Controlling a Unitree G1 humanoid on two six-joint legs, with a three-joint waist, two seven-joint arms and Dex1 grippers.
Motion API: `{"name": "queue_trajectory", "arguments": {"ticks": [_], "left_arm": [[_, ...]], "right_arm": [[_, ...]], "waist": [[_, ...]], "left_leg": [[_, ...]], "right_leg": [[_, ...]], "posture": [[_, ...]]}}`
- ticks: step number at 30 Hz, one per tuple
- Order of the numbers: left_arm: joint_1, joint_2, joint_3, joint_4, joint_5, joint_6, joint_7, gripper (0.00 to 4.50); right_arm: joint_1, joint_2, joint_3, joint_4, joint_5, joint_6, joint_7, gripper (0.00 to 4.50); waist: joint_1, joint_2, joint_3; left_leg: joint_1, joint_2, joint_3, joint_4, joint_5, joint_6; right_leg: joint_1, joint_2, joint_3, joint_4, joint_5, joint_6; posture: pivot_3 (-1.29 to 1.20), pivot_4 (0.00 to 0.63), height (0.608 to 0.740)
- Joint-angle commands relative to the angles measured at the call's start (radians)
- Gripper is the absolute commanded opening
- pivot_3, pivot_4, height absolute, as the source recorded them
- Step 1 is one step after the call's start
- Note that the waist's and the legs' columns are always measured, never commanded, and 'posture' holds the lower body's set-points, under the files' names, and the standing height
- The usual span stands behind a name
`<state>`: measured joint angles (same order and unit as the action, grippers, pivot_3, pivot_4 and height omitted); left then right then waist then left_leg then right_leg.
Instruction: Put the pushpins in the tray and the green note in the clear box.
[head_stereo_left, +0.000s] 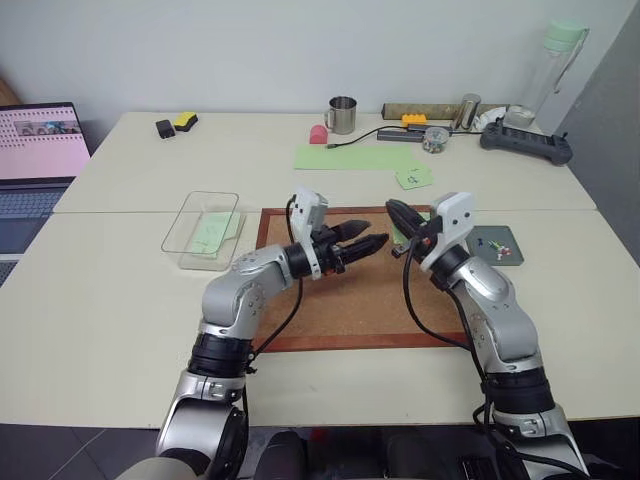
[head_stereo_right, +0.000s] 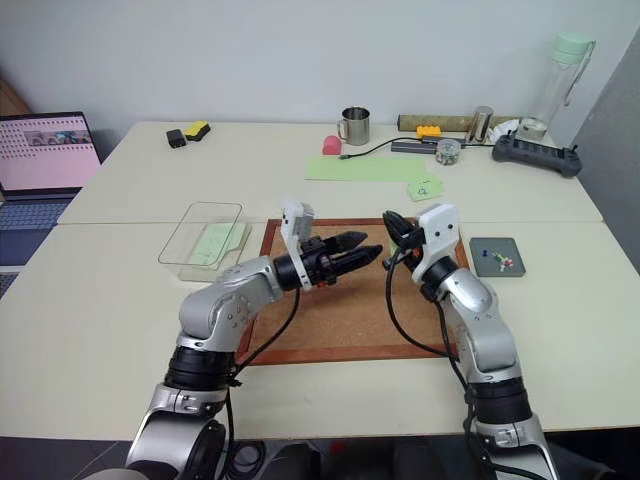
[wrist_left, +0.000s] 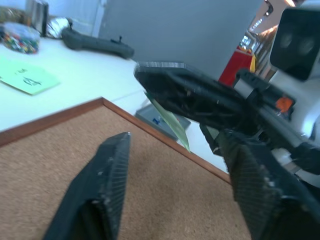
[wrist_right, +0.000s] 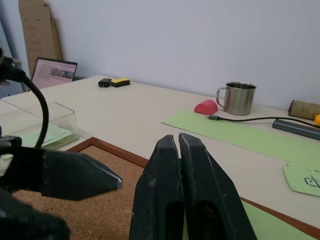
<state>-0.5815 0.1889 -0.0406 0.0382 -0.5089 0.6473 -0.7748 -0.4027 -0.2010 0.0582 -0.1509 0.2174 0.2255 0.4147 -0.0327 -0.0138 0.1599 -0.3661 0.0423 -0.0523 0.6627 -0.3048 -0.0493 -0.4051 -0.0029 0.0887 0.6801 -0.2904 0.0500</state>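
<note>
Above the corkboard (head_stereo_left: 355, 290), the right hand (head_stereo_left: 397, 213) pinches a green note (wrist_left: 169, 120); the left hand (head_stereo_left: 368, 238) is spread. Pushpins (head_stereo_left: 503, 249) lie in the tray (head_stereo_left: 497, 245) right of it. The clear box (head_stereo_left: 205, 228), left, already holds green paper.

A brown cork board (head_stereo_left: 350, 300) with a red-brown frame lies on the table (head_stereo_left: 100, 290). A metal mug (head_stereo_left: 342, 115) stands near a small pink thing (head_stereo_left: 318, 134). A laptop (head_stereo_left: 38, 150) sits at the far left. A big pale green sheet (head_stereo_left: 355, 156) lies flat.
</note>
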Motion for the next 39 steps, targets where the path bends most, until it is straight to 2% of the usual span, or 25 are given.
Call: {"name": "queue_trajectory", "arguments": {"ticks": [1,16,18,33,35,39], "left_arm": [[-0.009,-0.009,-0.003,-0.040,-0.016,0.000,0.008,3.25],[-0.005,-0.012,-0.018,-0.028,-0.011,-0.011,0.013,3.25],[-0.005,-0.013,-0.015,-0.028,-0.014,-0.016,0.011,3.07],[-0.006,-0.007,-0.001,-0.022,-0.020,-0.014,0.016,0.17],[-0.006,-0.007,0.007,-0.016,-0.023,-0.011,0.021,0.02],[-0.008,-0.008,0.027,0.004,-0.026,0.005,0.041,0.02]], "right_arm": [[-0.015,0.002,0.014,-0.068,-0.005,-0.037,0.012,0.00],[-0.001,0.026,0.069,-0.122,-0.004,-0.052,0.027,0.00],[-0.001,0.026,0.071,-0.123,-0.003,-0.051,0.029,0.00],[0.005,0.023,0.081,-0.124,-0.006,-0.053,0.031,0.00],[0.008,0.022,0.079,-0.124,-0.006,-0.054,0.030,0.00],[0.013,0.019,0.073,-0.123,-0.006,-0.057,0.029,0.00]], "waist": [[0.000,0.000,0.000],[0.000,0.000,0.000],[0.000,0.000,0.000],[0.000,0.000,0.000],[0.000,0.000,0.000],[0.000,0.000,0.000]], "left_leg": [[0.000,0.000,0.000,0.000,0.000,0.000],[0.000,0.000,0.000,0.000,0.000,0.000],[0.000,0.000,0.000,0.000,0.000,0.000],[0.000,0.000,0.000,0.000,0.000,0.000],[0.000,0.000,0.000,0.000,0.000,0.000],[0.000,0.000,0.000,0.000,0.000,0.000]], "right_leg": [[0.000,0.000,0.000,0.000,0.000,0.000],[0.000,0.000,0.000,0.000,0.000,0.000],[0.000,0.000,0.000,0.000,0.000,0.000],[0.000,0.000,0.000,0.000,0.000,0.000],[0.000,0.000,0.000,0.000,0.000,0.000],[0.000,0.000,0.000,0.000,0.000,0.000]], "posture": [[0.00,0.150,0.740],[0.00,0.150,0.740],[0.00,0.150,0.740],[0.00,0.150,0.740],[0.00,0.150,0.740],[0.00,0.150,0.740]]}}
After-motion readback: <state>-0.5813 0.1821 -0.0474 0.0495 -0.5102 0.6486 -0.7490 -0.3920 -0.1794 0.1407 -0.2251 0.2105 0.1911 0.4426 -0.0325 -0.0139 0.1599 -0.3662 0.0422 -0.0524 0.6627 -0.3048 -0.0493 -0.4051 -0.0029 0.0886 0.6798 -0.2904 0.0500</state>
